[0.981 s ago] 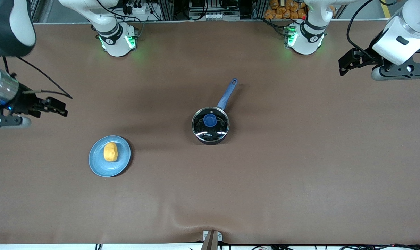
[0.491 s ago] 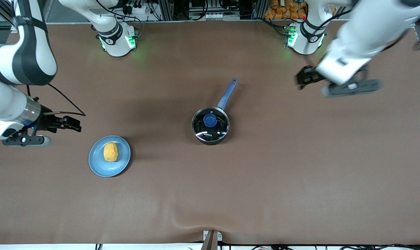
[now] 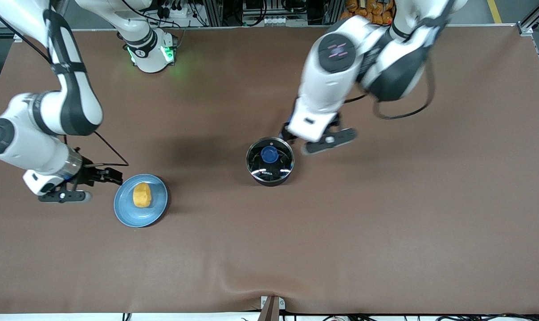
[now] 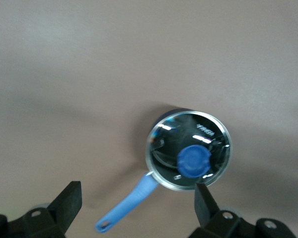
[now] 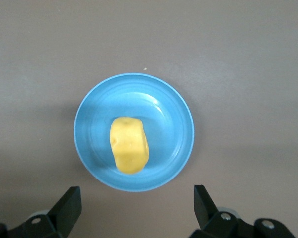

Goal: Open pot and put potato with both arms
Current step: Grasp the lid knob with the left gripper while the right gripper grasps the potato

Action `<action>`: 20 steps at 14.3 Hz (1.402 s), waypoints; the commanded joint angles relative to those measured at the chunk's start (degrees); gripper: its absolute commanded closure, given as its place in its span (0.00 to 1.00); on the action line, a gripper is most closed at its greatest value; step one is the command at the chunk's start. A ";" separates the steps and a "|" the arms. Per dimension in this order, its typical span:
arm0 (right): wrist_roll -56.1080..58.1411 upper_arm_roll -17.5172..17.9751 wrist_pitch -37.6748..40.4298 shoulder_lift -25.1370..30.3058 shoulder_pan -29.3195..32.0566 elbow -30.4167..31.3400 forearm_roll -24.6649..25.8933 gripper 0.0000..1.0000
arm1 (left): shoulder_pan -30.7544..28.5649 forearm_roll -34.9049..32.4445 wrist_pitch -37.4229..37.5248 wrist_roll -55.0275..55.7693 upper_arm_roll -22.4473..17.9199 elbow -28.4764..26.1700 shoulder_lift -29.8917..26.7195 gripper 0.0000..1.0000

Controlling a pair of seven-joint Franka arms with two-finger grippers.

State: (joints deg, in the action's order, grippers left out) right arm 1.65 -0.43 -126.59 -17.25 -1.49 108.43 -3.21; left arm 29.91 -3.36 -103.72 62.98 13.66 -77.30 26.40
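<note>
The black pot (image 3: 269, 171) stands mid-table with its glass lid (image 3: 257, 161) on and its blue knob (image 3: 269, 154) up. My left gripper (image 3: 291, 133) hovers open over the pot's blue handle, which the hand hides in the front view. In the left wrist view the handle (image 4: 129, 208) lies between the open gripper's (image 4: 137, 194) fingers, beside the lidded pot (image 4: 161, 148). The yellow potato (image 3: 141, 195) lies on a light-blue plate (image 3: 159, 209). My right gripper (image 3: 108, 175) is open and empty beside the plate, toward the right arm's end. The right wrist view shows the potato (image 5: 129, 145), the plate (image 5: 179, 114) and the gripper (image 5: 136, 199).
The two arm bases (image 3: 151, 53) stand along the table's back edge. A small bracket (image 3: 271, 306) sits at the edge nearest the front camera. Bare brown table lies between plate and pot.
The left arm swung in from the table's end to over the pot's handle. The right arm moved in toward the plate. The pot, plate and potato have not moved.
</note>
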 commanded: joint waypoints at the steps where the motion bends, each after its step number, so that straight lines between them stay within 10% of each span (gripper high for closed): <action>1: -0.50 0.17 -4.79 -1.37 -0.54 2.83 -1.09 0.00 | 5.05 -1.56 -3.39 5.82 -3.36 5.59 6.89 0.00; 6: -0.50 0.26 -10.42 -6.03 -0.80 3.28 -2.15 0.00 | 15.26 -1.56 -10.44 16.02 -12.24 5.67 13.58 0.00; 20: -0.50 0.34 -21.49 -14.56 -2.64 3.19 -3.55 0.00 | 16.59 -1.56 -12.64 11.29 -11.99 4.53 18.07 0.00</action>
State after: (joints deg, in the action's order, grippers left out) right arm 1.40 0.05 -145.87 -30.17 -3.60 111.71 -5.60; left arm 46.04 -3.73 -116.40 75.12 2.00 -73.62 44.05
